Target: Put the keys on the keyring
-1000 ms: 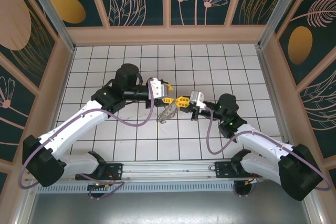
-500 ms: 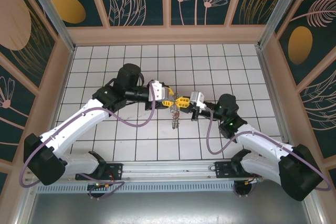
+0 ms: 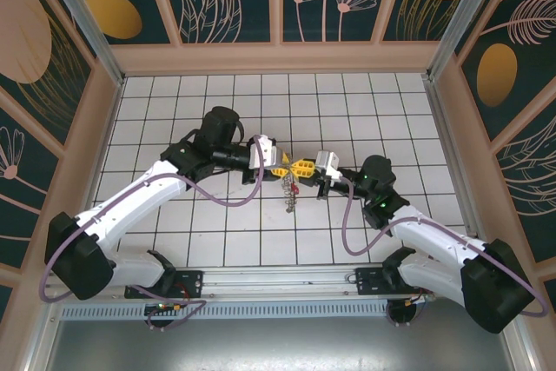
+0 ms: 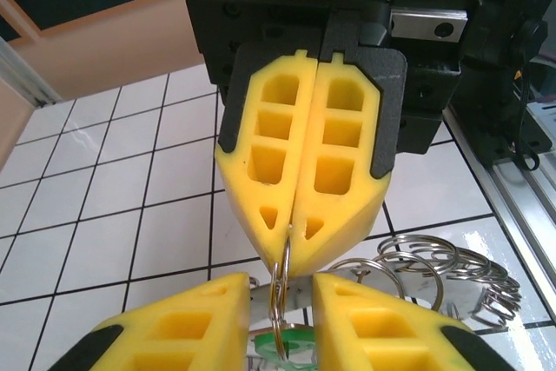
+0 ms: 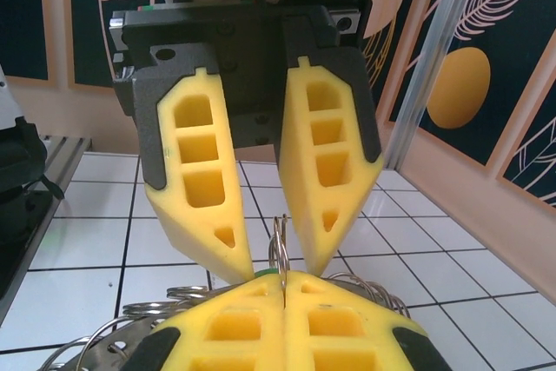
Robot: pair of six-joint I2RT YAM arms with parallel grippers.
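Note:
The keyring (image 3: 290, 195) is a silvery chain of small wire rings. It hangs from my right gripper (image 3: 298, 168) above the middle tiles. The right gripper (image 5: 285, 279) is shut on one upright ring (image 5: 278, 245) of it, and more coils (image 4: 439, 268) trail off behind. My left gripper (image 4: 282, 291) faces it tip to tip, its yellow fingers (image 4: 174, 323) standing apart on either side of that ring. A green key head (image 4: 294, 342) sits just below the gap, with the ring through it. I cannot tell if the fingers touch it.
The white tiled floor (image 3: 217, 232) is boxed in by tall dark flowered panels in wooden frames (image 3: 278, 58). A metal rail (image 3: 278, 280) runs along the near edge between the two arm bases. Purple cables loop beside both arms.
The left gripper has sunk a little at the right gripper's tip, and its fingers have narrowed around the ring. The keyring now hangs straight down. The right arm has held still.

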